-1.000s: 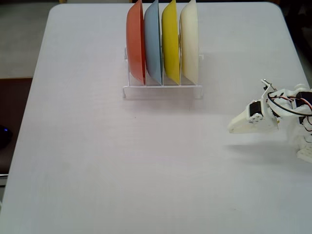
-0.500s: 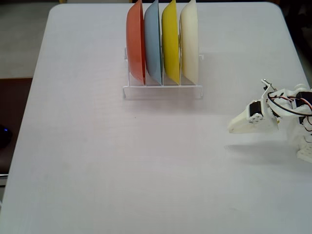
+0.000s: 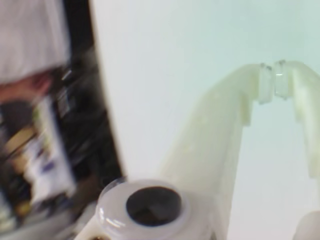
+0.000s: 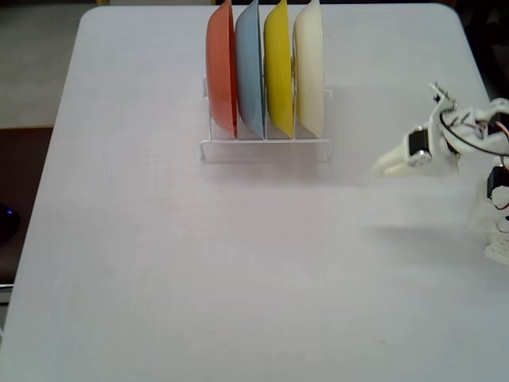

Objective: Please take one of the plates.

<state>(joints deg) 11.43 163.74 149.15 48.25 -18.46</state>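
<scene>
Nowhere readable writing, wrist view blurred. Jaws (image 3: 273, 82) pinched together, empty, apparently well right of cream plate (image 4: 309, 68).

White table (image 4: 159, 263) carries a white wire plate rack (image 4: 265, 147).

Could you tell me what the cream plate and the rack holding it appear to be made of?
The cream plate looks like moulded plastic with a smooth, slightly glossy finish: uniform colour, thin even rim and soft highlights, though glazed ceramic cannot be ruled out from the fixed view. The rack seems to be white-coated metal wire: an open frame of thin white bars.
</scene>
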